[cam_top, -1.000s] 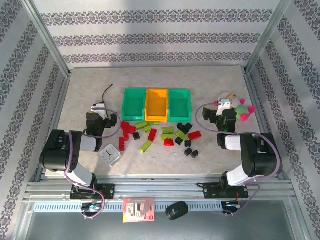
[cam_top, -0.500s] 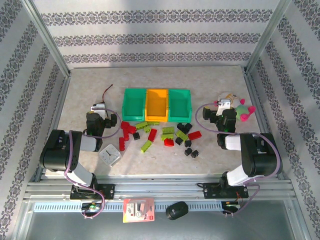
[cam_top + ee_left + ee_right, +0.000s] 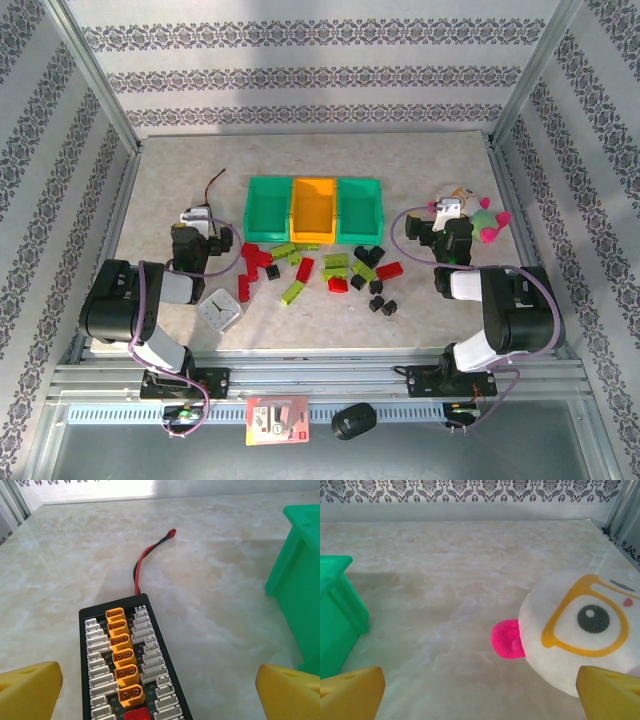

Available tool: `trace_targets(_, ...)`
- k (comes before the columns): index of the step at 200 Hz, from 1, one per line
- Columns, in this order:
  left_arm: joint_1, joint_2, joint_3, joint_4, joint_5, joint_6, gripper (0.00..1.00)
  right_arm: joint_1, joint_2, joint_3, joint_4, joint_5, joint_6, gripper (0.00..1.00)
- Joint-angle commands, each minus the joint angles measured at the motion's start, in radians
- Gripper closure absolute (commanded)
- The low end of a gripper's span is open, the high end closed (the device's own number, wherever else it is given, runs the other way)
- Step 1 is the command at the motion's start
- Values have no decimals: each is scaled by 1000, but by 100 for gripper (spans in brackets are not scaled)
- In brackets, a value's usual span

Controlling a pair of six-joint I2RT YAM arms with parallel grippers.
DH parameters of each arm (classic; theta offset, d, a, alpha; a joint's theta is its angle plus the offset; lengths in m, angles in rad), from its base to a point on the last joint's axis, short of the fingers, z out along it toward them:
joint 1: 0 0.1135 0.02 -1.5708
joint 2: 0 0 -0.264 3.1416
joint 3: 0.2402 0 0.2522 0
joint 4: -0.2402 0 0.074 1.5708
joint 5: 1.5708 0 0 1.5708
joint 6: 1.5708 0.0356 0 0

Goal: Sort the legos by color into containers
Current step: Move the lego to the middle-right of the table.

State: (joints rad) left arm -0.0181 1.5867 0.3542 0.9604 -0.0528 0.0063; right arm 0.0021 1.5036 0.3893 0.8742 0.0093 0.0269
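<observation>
The legos point(image 3: 304, 268) lie scattered on the marbled tabletop point(image 3: 300, 150), in a loose band just on the near side of the containers and between the two arms. Red bricks point(image 3: 254, 262) bunch toward the left end, lime green ones point(image 3: 292, 292) sit mostly in the middle, and several black ones point(image 3: 381, 303) lie toward the right and nearer the arms.

The containers stand side by side and touching in a row: a teal-green bin point(image 3: 268, 182) on the left, an orange-yellow bin point(image 3: 313, 182) in the middle and a second teal-green bin point(image 3: 360, 183) on the right.

The left pincer point(image 3: 160, 690) is spread wide, with its yellow fingertips point(image 3: 30, 690) at the two bottom corners of the left wrist view and nothing between them. It hangs low over a black connector board point(image 3: 130, 665) (rows of orange and white sockets), whose red-and-black wire point(image 3: 145, 560) trails off across the tabletop. The left teal-green bin stands to its right.

The right pincer point(image 3: 480, 692) is likewise spread wide and holds nothing. Ahead of it and to the right lies a white plush toy point(image 3: 580, 630) with a pink tip, and the right teal-green bin stands off to its left.

A white square clock point(image 3: 219, 310) lies near the left arm, apart from the bricks.
</observation>
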Motion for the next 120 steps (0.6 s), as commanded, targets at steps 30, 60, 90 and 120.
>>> trace_targets(30, -15, -192, -39, -42, -62, -4, 1, -2, -195, 22, -178, -3, 19, 2)
trace_targets(60, -47, -345, -8, -201, -58, 6, 1, 22, -336, 45, -335, 20, 36, 2)
trace_targets(90, -129, -458, 58, -362, -5, 34, 1, 81, -466, 93, -538, 33, 60, 2)
trace_targets(120, -236, -548, 113, -495, 103, 57, 1, 162, -546, 169, -794, 18, 111, 2)
